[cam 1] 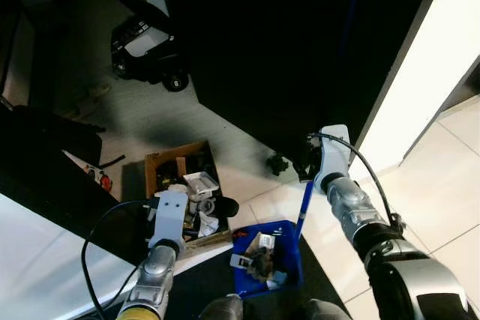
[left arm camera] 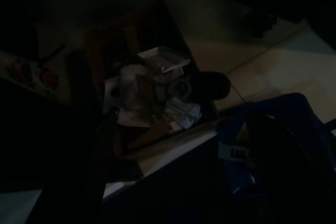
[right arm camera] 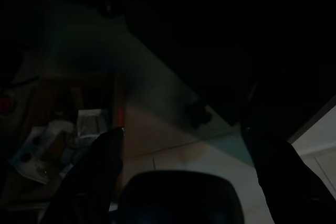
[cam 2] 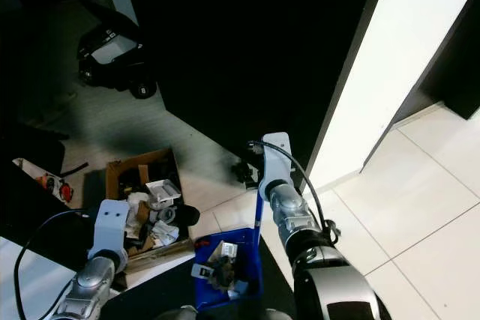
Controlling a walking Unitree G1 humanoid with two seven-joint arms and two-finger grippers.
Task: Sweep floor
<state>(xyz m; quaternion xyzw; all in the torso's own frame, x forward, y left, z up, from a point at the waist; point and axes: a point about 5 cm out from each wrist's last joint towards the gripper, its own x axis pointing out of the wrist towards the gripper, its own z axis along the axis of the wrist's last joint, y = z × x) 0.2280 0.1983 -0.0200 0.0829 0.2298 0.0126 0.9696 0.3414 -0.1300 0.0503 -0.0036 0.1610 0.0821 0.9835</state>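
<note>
Two arms reach forward — right pincer [cam 1: 309,177] above blue dustpan [cam 1: 289,260].

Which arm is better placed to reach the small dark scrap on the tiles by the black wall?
Right, probably. The right gripper is high above the small dark scrap; the left gripper hangs over the brown cardboard box.

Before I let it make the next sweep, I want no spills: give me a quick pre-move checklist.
1. Blue dustpan on the floor, already holding debris: ok.
2. Blue handle leading up toward the right gripper: whether the grip is firm, cannot tell.
3. Small dark object on the tiles, outside the pan: not ok.
4. Cardboard box full of scraps close beside the dustpan: not ok, easily bumped.
5. Left gripper over the box; finger state: cannot tell.
</note>
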